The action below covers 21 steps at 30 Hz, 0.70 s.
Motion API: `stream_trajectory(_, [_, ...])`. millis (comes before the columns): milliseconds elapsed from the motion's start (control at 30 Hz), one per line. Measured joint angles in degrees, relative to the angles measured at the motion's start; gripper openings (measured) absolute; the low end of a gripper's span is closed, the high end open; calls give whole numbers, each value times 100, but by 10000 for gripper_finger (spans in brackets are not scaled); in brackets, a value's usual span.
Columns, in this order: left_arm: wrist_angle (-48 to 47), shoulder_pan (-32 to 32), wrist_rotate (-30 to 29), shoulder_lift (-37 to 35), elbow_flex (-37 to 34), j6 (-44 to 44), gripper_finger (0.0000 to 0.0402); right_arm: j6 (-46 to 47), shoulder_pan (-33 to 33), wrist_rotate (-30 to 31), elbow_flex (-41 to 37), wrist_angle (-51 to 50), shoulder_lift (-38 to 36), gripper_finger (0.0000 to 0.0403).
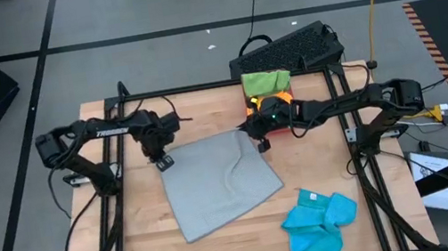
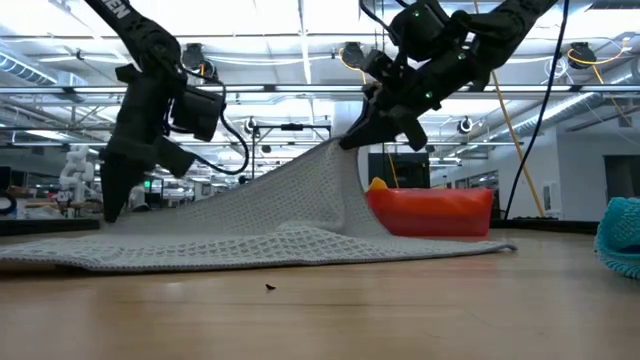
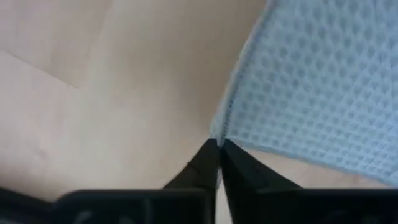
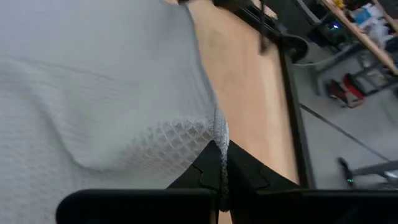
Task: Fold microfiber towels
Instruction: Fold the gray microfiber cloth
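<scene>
While your left gripper (image 1: 163, 161) sits low at the far left corner of the grey towel (image 1: 219, 182), look at its fingers in the left wrist view: the two dark tips (image 3: 214, 163) are pressed together right at the cloth's corner. A sliver of hem seems to run between them, but you cannot tell for certain that the corner is caught. In the low view that corner lies flat on the wooden table (image 1: 134, 239), with the left arm coming down onto it.

Moving right, the grey towel is spread across the middle of the table, mostly flat, with a crease running toward its far right corner. That corner is lifted off the wood: the low view shows the cloth rising like a tent to your right gripper (image 2: 352, 137). The right wrist view shows those fingers closed on the hem, with the waffle weave bunched just ahead of them.

Just behind the right gripper stands the pink-red tray (image 2: 432, 212), with a green towel (image 1: 266, 81) and an orange towel (image 1: 280, 97) in it.

Farther right, near the front edge, a crumpled blue towel (image 1: 319, 224) lies apart from the grey one.
</scene>
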Motion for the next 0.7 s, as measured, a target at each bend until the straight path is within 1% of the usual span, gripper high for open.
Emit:
stream_trajectory(67, [-185, -274, -42, 0, 2, -272, 8, -157, -43, 143, 0, 75, 0, 4])
stream_trajectory(200, [-602, -900, -232, -180, 2, -1108, 8, -408, -150, 238, -1, 471, 0, 4])
stream_trajectory(267, [-800, -1254, -234, -362, 17, -1562, 5, -483, -196, 236, -2, 667, 0, 4])
stream_trajectory(400, [-1230, -1990, -262, -954, 200, -2597, 6, -535, -281, 226, -1, 884, 0, 4])
stream_trajectory(500, [-1272, -2594, -418, -1414, 371, -3291, 4, -368, -312, 192, 0, 871, 0, 4])
stream_trajectory(600, [-1272, -3167, -815, -1757, 444, -3983, 5, -55, -303, -143, -2, 790, 0, 4])
stream_trajectory(700, [-1262, -3751, -846, -1946, 474, -4571, 5, 192, -190, -239, -2, 773, 0, 4])
